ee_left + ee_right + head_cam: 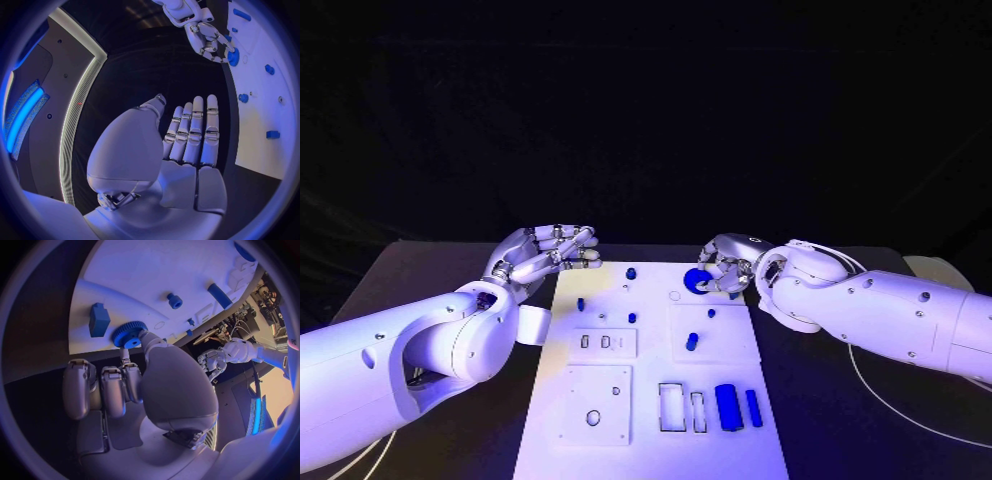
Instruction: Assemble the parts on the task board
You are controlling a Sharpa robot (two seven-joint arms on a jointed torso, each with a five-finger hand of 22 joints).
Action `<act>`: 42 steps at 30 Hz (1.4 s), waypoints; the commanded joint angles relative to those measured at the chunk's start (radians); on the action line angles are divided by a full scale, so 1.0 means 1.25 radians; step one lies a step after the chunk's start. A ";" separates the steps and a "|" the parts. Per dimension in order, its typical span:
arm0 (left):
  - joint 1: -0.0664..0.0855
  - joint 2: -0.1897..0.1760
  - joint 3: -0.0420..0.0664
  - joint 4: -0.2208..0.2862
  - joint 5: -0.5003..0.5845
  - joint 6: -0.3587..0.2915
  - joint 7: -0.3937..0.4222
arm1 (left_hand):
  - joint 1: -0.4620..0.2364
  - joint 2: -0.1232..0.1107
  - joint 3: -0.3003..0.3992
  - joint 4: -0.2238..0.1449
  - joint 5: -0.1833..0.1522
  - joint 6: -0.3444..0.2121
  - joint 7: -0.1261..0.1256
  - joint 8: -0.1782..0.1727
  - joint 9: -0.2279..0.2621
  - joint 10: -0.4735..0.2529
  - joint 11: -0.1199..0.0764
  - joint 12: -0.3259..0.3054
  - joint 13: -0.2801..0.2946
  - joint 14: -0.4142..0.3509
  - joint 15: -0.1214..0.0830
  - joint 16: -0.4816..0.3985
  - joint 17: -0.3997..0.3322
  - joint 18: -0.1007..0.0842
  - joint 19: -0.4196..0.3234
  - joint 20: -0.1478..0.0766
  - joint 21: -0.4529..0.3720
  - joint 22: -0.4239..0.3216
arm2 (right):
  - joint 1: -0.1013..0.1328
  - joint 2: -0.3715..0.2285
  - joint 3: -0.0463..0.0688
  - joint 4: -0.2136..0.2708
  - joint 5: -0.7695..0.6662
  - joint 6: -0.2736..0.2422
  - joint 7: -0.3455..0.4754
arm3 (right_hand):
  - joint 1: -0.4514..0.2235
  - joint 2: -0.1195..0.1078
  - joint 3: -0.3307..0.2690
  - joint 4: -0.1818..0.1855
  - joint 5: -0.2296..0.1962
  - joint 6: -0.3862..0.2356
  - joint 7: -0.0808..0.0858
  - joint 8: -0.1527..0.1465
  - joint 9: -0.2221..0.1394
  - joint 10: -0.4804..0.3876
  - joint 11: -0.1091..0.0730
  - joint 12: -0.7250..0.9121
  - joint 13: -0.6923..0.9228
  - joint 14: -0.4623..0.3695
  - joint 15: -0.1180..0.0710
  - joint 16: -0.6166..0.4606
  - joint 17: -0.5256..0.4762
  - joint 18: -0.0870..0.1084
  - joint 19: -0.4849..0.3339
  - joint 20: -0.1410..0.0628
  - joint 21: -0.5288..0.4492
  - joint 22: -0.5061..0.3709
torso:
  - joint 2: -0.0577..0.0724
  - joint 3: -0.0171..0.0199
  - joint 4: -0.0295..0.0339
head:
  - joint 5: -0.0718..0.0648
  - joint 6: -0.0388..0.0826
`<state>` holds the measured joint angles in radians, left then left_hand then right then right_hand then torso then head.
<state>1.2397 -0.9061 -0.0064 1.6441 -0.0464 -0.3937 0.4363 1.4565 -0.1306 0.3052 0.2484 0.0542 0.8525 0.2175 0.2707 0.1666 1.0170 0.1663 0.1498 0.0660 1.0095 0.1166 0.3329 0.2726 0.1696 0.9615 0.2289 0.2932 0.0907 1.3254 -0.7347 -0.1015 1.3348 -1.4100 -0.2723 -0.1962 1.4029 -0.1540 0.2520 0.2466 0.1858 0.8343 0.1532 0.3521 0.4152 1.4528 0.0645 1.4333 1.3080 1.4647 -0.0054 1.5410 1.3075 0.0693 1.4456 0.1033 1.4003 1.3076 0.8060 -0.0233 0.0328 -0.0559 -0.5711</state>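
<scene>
Black table under a dark backdrop, with the white task board [651, 370] running down the middle in front of me. My right hand [721, 265] is at the board's far right corner, pinching a blue toothed gear [697, 281] between thumb and fingers; in the right wrist view the gear [129, 334] sits at the fingertips right against the board's surface, though I cannot tell whether it is already seated on its spot or only held above it. Just beside it stands a blue block [99, 319], and a little further along a small blue stud [174, 301] sticks up from the board. My left hand [542, 254] hangs off the board's far left edge holding nothing; the left wrist view shows its fingers [195, 131] straight and laid side by side, not gripping. Moving outward toward me, a short blue peg [691, 341] stands in the middle right panel, while a blue cylinder [727, 406] and a thinner blue bar [753, 408] lie at the near right beside open slots. I judge the job to be at an early-to-middle stage: a few small pieces look placed, the gear is in hand, and the near pieces are yet to be fitted.
</scene>
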 commanded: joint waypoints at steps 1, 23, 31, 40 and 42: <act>0.001 0.001 0.001 0.001 0.003 0.015 0.003 | -0.005 -0.002 0.004 -0.001 0.001 -0.007 0.007 -0.003 0.001 0.002 0.004 -0.003 0.001 -0.001 0.005 -0.004 0.001 0.012 0.005 0.002 -0.003 -0.001 | -0.006 0.001 -0.003 0.004 -0.052 0.015 -0.011 | 0.016 0.005 0.026 -0.007 -0.014 0.029 -0.009 0.009 0.002 0.012 -0.004 0.012 0.106 0.072 -0.004 0.006 0.142 -0.016 0.008 -0.005 0.007 0.049 | 0.000 -0.0002 0.0006 | 0.000 -0.001; 0.001 0.001 0.001 -0.002 0.003 0.017 0.001 | -0.003 0.000 0.006 -0.001 0.001 -0.007 0.006 -0.003 0.002 0.003 0.004 -0.005 0.001 -0.001 0.005 -0.005 0.002 0.012 0.006 0.002 -0.003 -0.001 | -0.009 -0.011 0.000 0.114 -0.184 -0.183 -0.011 | -0.014 -0.010 0.099 -0.010 0.006 0.077 -0.025 0.001 0.006 0.043 -0.019 0.047 0.145 0.077 -0.017 0.013 0.167 -0.024 0.027 -0.018 0.033 0.086 | 0.000 0.0001 -0.0003 | 0.007 0.005; 0.001 0.003 0.001 -0.003 0.003 0.019 0.000 | -0.003 0.000 0.006 -0.001 0.001 -0.007 0.006 -0.003 0.002 0.003 0.004 -0.005 0.001 -0.001 0.005 -0.005 0.002 0.012 0.006 0.002 -0.003 -0.001 | -0.005 0.053 -0.001 0.116 -0.223 -0.186 -0.027 | -0.019 -0.013 0.102 -0.009 0.007 0.078 -0.025 0.000 0.007 0.043 -0.018 0.047 0.144 0.077 -0.017 0.013 0.169 -0.025 0.029 -0.018 0.035 0.088 | 0.001 -0.0008 0.0020 | 0.007 0.005; 0.001 0.006 0.001 -0.004 0.003 0.019 0.000 | -0.003 0.000 0.007 -0.002 0.001 -0.007 0.006 -0.003 0.002 0.003 0.004 -0.005 0.001 -0.001 0.005 -0.005 0.003 0.012 0.006 0.002 -0.004 -0.002 | -0.015 0.127 -0.008 0.051 -0.228 -0.174 -0.024 | -0.025 -0.014 0.106 -0.008 0.008 0.075 -0.023 -0.005 0.006 0.041 -0.017 0.045 0.142 0.075 -0.017 0.010 0.157 -0.031 0.044 -0.018 0.057 0.114 | 0.001 -0.0008 0.0016 | 0.008 0.003; 0.001 0.006 0.001 -0.005 0.003 0.020 0.000 | -0.003 0.000 0.007 -0.002 0.001 -0.007 0.006 -0.003 0.002 0.003 0.004 -0.005 0.001 -0.001 0.005 -0.005 0.003 0.012 0.006 0.002 -0.004 -0.002 | -0.017 0.141 -0.009 0.037 -0.228 -0.171 -0.022 | -0.026 -0.014 0.107 -0.007 0.008 0.075 -0.023 -0.005 0.006 0.041 -0.017 0.045 0.143 0.074 -0.017 0.010 0.156 -0.032 0.046 -0.018 0.059 0.118 | 0.001 -0.0006 0.0016 | 0.008 0.001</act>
<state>1.2397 -0.9007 -0.0064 1.6371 -0.0461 -0.3884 0.4312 1.4565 -0.1306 0.3080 0.2455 0.0542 0.8525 0.2175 0.2707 0.1672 1.0170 0.1663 0.1461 0.0660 1.0095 0.1166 0.3329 0.2744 0.1697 0.9615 0.2289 0.2931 0.0897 1.3052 -0.5644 -0.1122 1.3903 -1.6669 -0.4900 -0.2184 1.3841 -0.1715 0.3785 0.2357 0.1918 0.8827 0.1678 0.3480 0.4140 1.4671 0.0503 1.4899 1.3076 1.4684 -0.0199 1.5520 1.3079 0.0373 1.4645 0.0843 1.4701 1.3079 0.8073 -0.0244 0.0351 -0.0457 -0.5680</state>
